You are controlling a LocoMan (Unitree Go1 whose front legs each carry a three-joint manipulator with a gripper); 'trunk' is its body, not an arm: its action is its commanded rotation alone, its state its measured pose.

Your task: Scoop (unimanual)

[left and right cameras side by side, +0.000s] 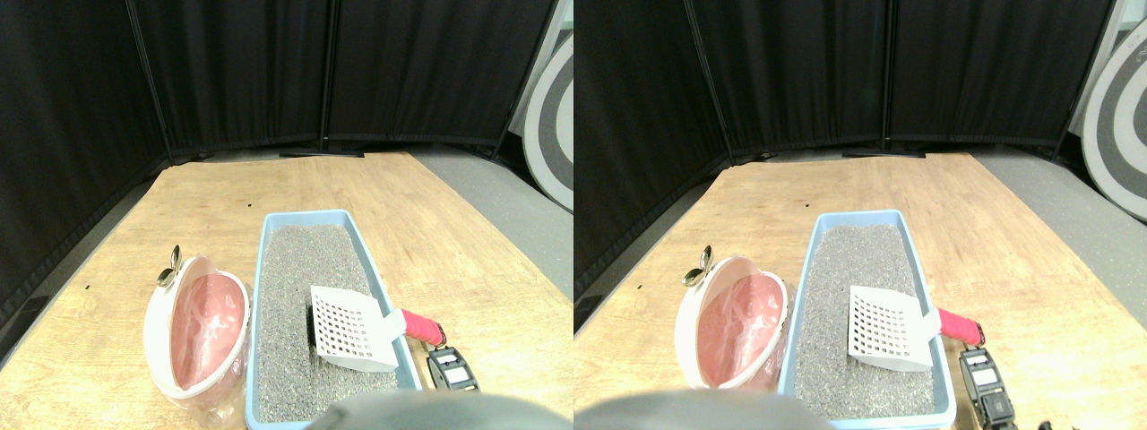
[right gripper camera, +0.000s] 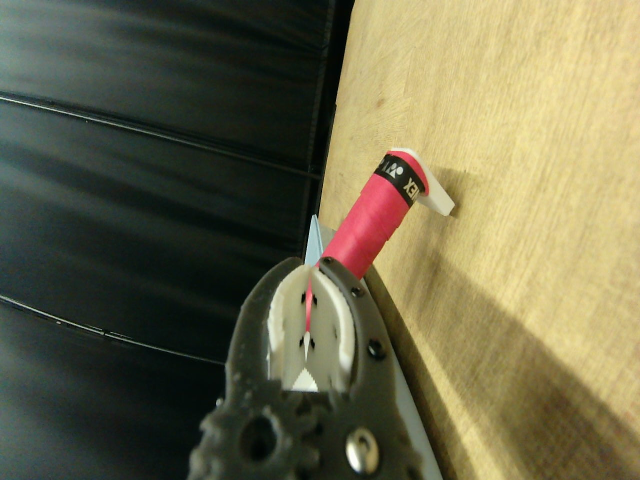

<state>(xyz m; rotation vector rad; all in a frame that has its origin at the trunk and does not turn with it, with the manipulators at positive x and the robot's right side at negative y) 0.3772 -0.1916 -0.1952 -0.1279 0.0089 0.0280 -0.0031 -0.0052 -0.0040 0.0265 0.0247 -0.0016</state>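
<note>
A white slotted scoop (left and right cameras side by side: 351,327) rested on grey litter in a blue tray (left and right cameras side by side: 263,269) at the centre of a wooden desk (left and right cameras side by side: 448,233). Its pink-wrapped handle (left and right cameras side by side: 422,327) stuck out over the tray's rim toward 4 o'clock. The right gripper (left and right cameras side by side: 452,369) lay just beside the handle's end; its jaws were nearly closed. A white bin (left and right cameras side by side: 152,327) with a pink liner stood at the tray's 9 o'clock.

**Bench and its load**

A pale wooden bench (left and right cameras side by side: 430,224) carries a blue litter tray (left and right cameras side by side: 265,269) near its centre. A white bin with a pink liner (left and right cameras side by side: 193,327) sits touching the tray at its 9 o'clock side.
</note>
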